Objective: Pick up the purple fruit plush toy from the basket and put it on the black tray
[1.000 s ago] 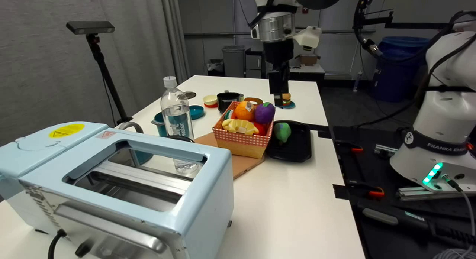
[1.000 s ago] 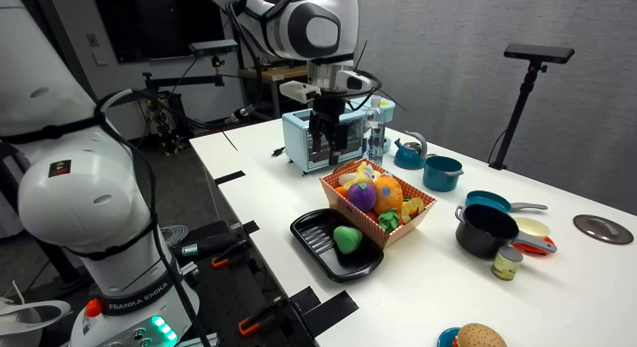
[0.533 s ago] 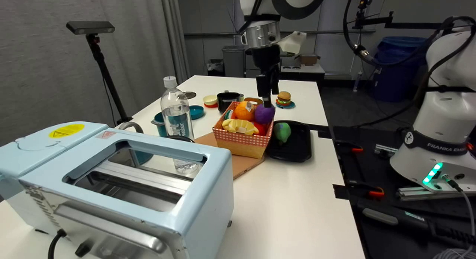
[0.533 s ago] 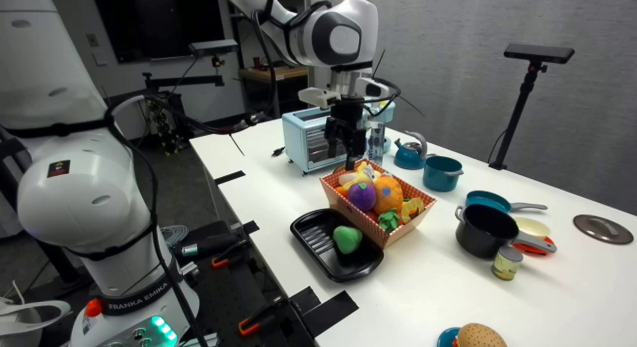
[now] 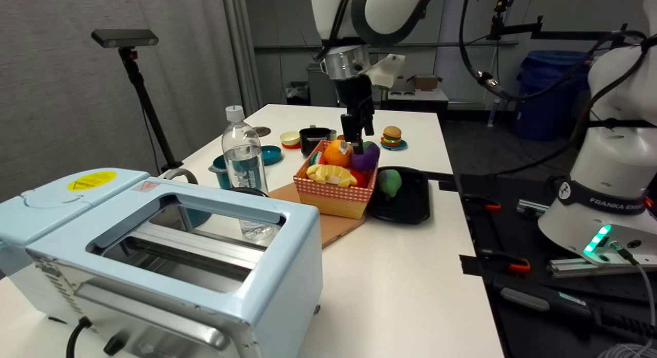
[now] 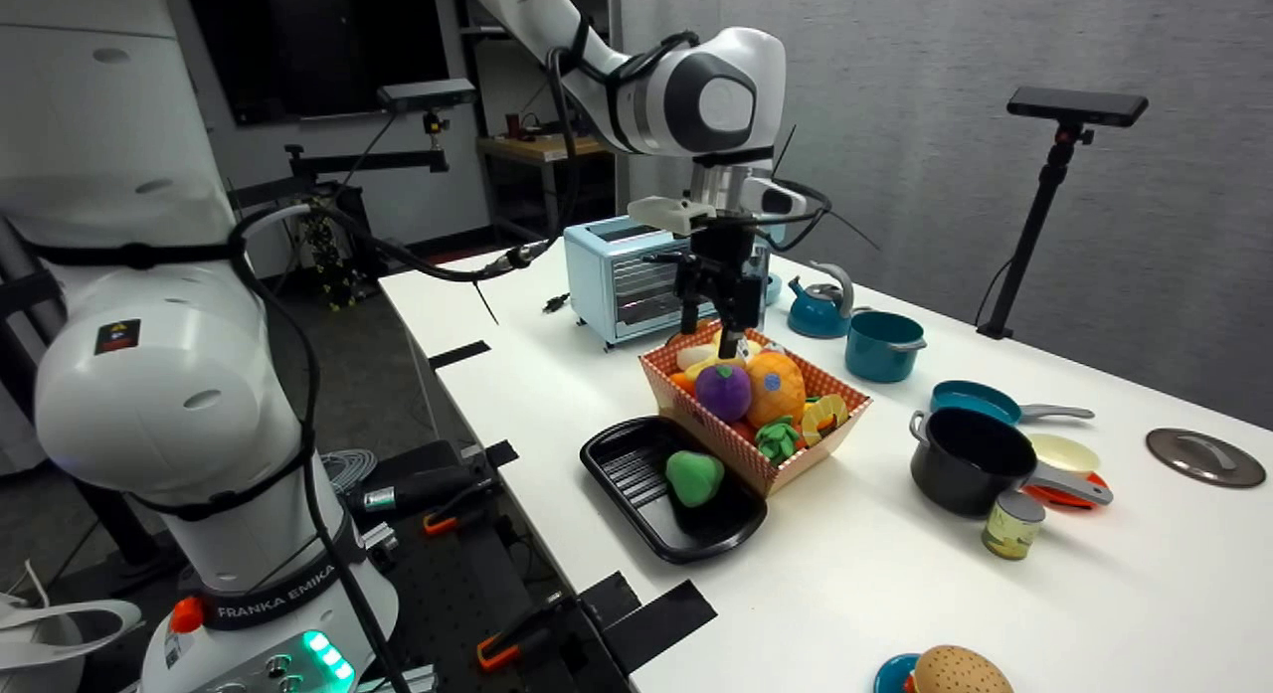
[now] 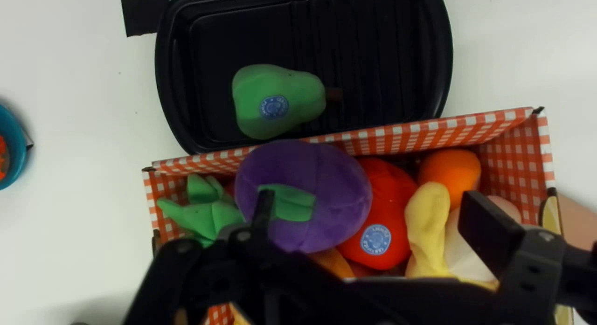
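end effector: jaws apart | green pear on tray | red toy beside purple plush

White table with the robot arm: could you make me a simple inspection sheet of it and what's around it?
Surface: white table with black tape at its edge.
Job's things: purple fruit plush toy in the basket; black tray beside it holds a green pear toy.
Clutter: orange plush toy in the basket, pale blue toaster oven, water bottle, teal pot, black pot, toy burger.
End effector: open above the basket, gripping nothing.
Cables: black cable looping beside the robot arm.
Surroundings: grey curtain, stand-mounted camera, blue bin.
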### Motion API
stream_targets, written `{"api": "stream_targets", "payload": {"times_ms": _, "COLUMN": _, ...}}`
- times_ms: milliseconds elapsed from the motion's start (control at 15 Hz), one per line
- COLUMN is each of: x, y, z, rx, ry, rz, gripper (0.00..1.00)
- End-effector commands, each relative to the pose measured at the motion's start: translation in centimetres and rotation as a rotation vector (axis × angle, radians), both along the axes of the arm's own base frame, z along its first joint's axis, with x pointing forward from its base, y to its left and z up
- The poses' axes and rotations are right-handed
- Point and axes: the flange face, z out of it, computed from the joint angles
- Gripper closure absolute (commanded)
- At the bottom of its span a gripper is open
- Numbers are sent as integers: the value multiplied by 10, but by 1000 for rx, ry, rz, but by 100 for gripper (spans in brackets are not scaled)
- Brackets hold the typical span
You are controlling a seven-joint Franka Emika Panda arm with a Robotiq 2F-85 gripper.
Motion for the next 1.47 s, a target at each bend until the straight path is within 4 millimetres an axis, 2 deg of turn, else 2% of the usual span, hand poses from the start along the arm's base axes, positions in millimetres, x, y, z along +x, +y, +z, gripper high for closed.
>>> {"api": "stream_targets", "payload": {"times_ms": 0, "x": 21, "y": 8, "z": -11, "rx": -32, "ry": 20, "rz": 6, "gripper": 0}}
{"api": "stream_targets", "payload": {"times_ms": 400, "x": 36, "y": 21, "z": -26, "rx": -31, "ry": 41, "rz": 32, "gripper": 0}}
{"api": "stream_targets", "payload": {"times_ms": 800, "x": 38, "y": 18, "z": -16, "rx": -23, "ry": 29, "rz": 31, "gripper": 0}}
{"api": "stream_targets", "payload": {"times_ms": 1067, "x": 34, "y": 4, "z": 1, "rx": -8, "ry": 2, "rz": 9, "gripper": 0}}
{"api": "stream_targets", "payload": {"times_ms": 1400, "x": 20, "y": -33, "z": 9, "rx": 3, "ry": -11, "rz": -47, "gripper": 0}}
